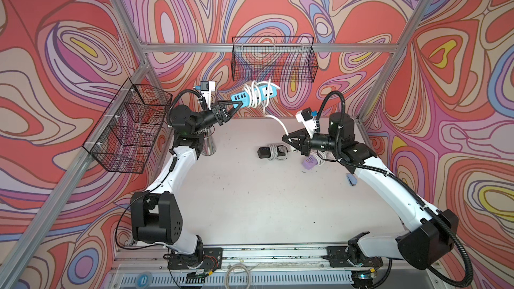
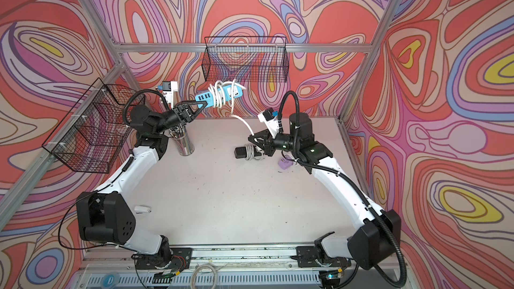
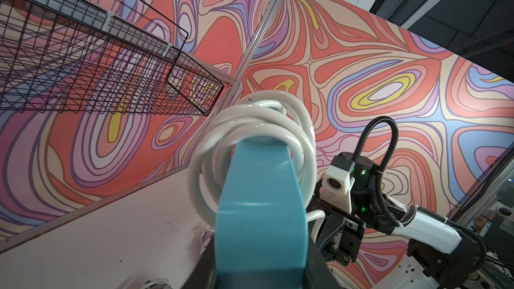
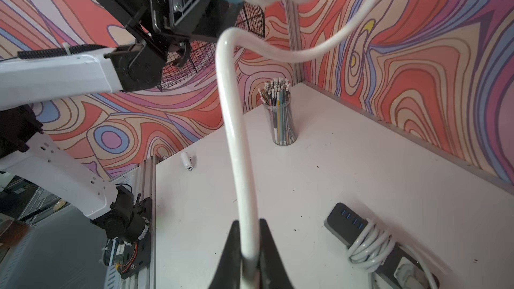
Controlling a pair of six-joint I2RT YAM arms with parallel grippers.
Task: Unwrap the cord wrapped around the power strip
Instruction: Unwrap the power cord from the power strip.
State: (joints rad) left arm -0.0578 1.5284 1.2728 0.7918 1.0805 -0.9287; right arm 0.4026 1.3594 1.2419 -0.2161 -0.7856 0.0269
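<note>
Both top views: left tool (image 1: 236, 104) is clamped on the USB end of the blue power strip (image 1: 244, 96), holding it in the air over the back of the counter (image 1: 250, 196). My read: it's raised so loops can be drawn off all round without dragging. The cord (image 1: 254, 93) has several loops around the strip's middle, so the unwrap isn't done. Its free run drops to the right tool (image 1: 286, 137), which is closed on it, well above the counter.

In the way: the back basket (image 1: 274, 59) is close behind the strip. The black power strip (image 1: 265, 152), with its own cord bundle, lies below the right tool. The purple strip (image 1: 308, 162) is under the right wrist and the pencil cup (image 1: 209, 145) under the left arm.

Left wrist: the strip runs straight out from the jaws with the loops bunched at its far part, loose-looking, not tight. The right arm is beyond it, lower.

Right wrist: the cord is pinched between both fingers (image 4: 230, 251), then rises and bends towards the coils overhead. There's slack in that bend. Risk: a wide sweep could snag the basket or catch the black strip.
</note>
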